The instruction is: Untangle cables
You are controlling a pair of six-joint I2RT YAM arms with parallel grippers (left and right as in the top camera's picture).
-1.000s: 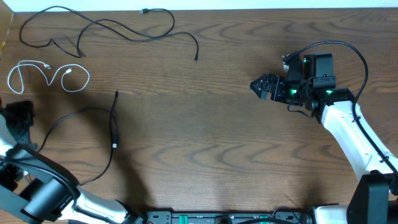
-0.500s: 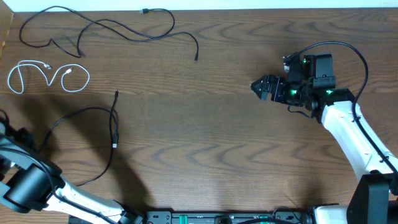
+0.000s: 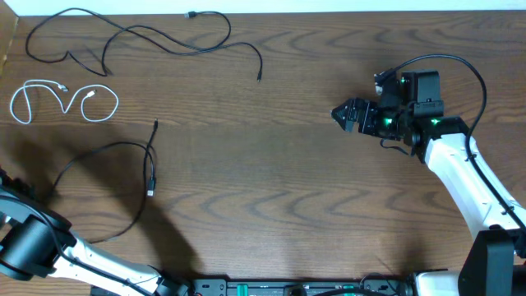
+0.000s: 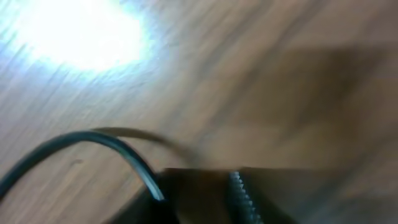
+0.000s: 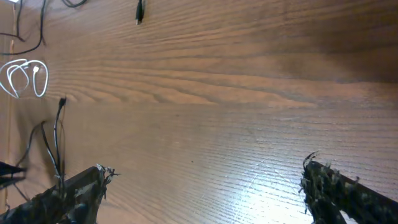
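Note:
Three cables lie apart on the wooden table. One long black cable [image 3: 164, 37] sprawls along the far edge. The white cable [image 3: 66, 99] is looped at the left. A second black cable [image 3: 150, 160] curves at the lower left, its loop running toward my left arm [image 3: 29, 242] at the frame's edge. In the blurred left wrist view this black cable [image 4: 93, 140] arcs down and ends between the jaws of my left gripper [image 4: 199, 190], which is closing on it. My right gripper [image 3: 339, 113] hovers at the right, open and holding nothing, far from all the cables.
The right wrist view looks across bare wood between its spread fingers [image 5: 87, 186], with the white cable [image 5: 25, 78] and the lower black cable [image 5: 57, 130] far off at the left. The table's left edge [image 3: 6, 49] is close to the cables.
My left arm has drawn down and left toward the frame's corner, its jaws closing on the lower black cable. That cable's loop has shifted left. The right arm has not moved.

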